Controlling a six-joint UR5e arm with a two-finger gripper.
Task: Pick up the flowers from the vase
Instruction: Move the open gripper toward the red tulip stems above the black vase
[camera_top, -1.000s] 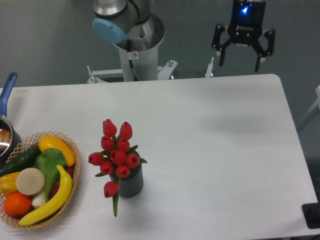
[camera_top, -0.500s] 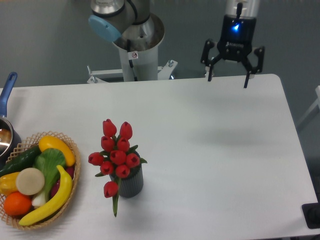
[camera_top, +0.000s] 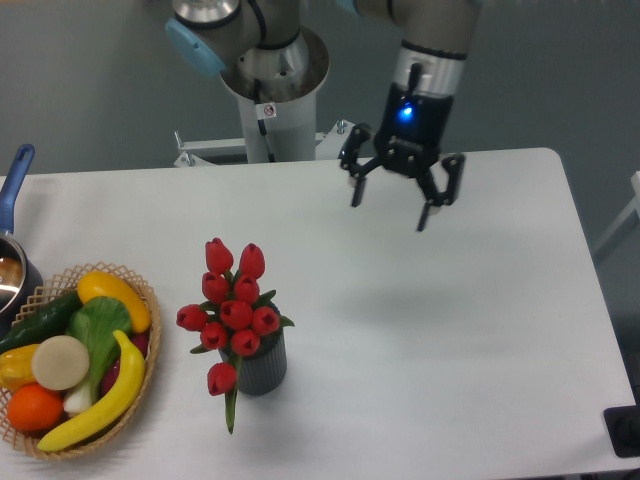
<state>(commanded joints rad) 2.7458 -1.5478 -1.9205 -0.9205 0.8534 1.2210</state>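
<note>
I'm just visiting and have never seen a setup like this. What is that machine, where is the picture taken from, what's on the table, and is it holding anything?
The picture comes from one fixed camera looking down at a white table from above and in front. The grey column at the back is the base of a robot arm. At the arm's end, with a blue light on it, hangs its tool: two dark fingers that pinch things. They are spread open, above the table, and hold nothing.

On the table stands a small dark grey vase with a bunch of red flowers in it, one bloom drooping low. To the left is a woven basket of fruit and vegetables, and at the far left edge a pot with a blue handle. The flowers are not yet touched.
</note>
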